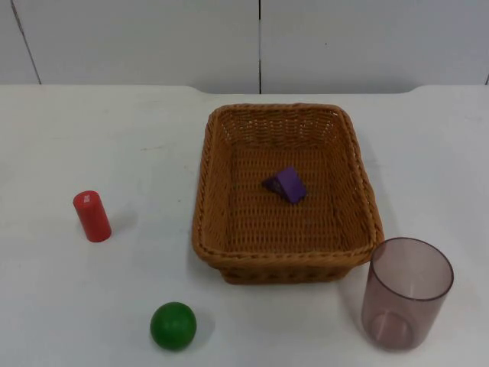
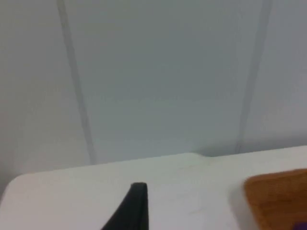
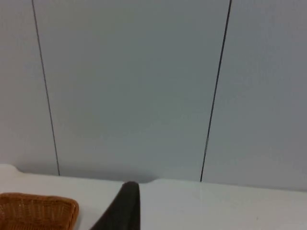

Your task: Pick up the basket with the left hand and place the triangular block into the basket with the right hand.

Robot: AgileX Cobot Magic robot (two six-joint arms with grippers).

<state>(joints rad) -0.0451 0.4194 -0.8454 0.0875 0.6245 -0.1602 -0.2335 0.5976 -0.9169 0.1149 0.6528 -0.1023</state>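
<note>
A brown wicker basket (image 1: 206, 199) stands on the white table, slightly right of centre. The purple triangular block (image 1: 287, 185) lies inside it, near the middle of the basket floor. My left gripper (image 2: 135, 207) is held off the table and faces the grey partition wall, with a corner of the basket (image 2: 278, 197) a short way off. My right gripper (image 3: 125, 206) also points at the wall, and the basket's rim (image 3: 38, 210) is apart from it. Neither gripper touches anything. Both arms are moving, drawn back from the objects.
A red cylinder (image 1: 92, 216) stands upright left of the basket. A green ball (image 1: 173, 326) lies near the front edge. A translucent pinkish cup (image 1: 406, 292) stands at the basket's front right corner. The grey wall (image 1: 260, 38) closes the far side.
</note>
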